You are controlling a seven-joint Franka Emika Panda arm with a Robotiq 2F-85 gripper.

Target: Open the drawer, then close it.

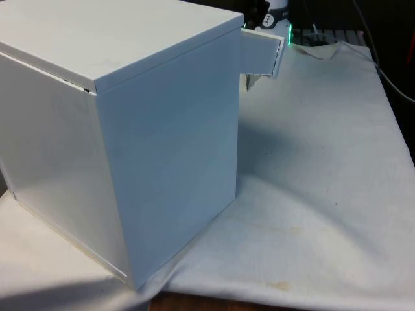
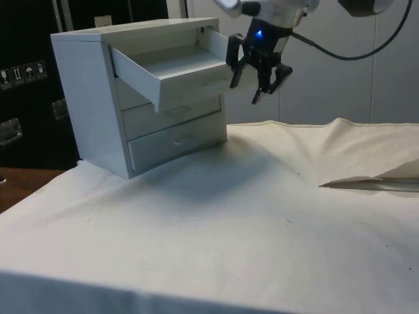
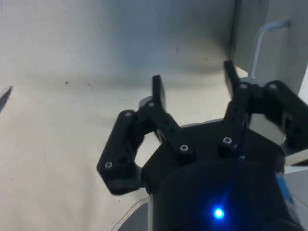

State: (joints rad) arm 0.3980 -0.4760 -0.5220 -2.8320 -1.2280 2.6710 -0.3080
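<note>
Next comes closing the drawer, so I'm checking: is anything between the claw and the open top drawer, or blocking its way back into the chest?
Nothing visible. The open claw hangs just off the top drawer front, with only air between, and the drawer holds nothing that shows.

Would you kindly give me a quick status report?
Pincer open, off the handle. Top drawer of the chest pulled out. Nothing in the way.

Even overhead light leaves a soft shadow beside the chest (wrist view dimmer, hazy).
</note>
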